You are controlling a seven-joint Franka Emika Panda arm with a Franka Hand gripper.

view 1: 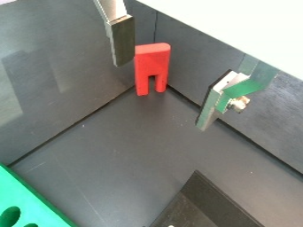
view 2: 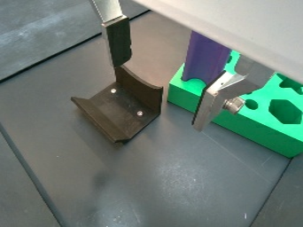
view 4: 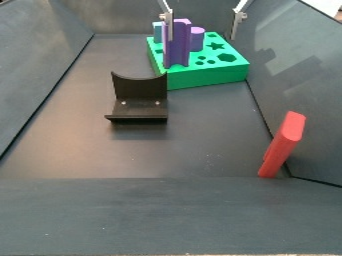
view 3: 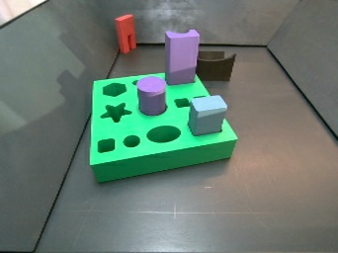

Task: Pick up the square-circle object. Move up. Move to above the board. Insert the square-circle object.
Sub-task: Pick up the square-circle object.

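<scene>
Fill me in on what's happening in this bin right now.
A Franka arm is set to pick up the square-circle object, a red-orange block standing upright near a corner of the bin. The gripper is open and empty, with nothing between its fingers. The board lies apart from it and already carries a purple cylinder, a tall purple block and a blue block.

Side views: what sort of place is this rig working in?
Probably a lab test enclosure for peg insertion: a dark floor boxed in by grey walls, holding the green board with shaped holes, the square-circle object and a dark brown bracket. The gripper hangs open away from the square-circle object.
</scene>
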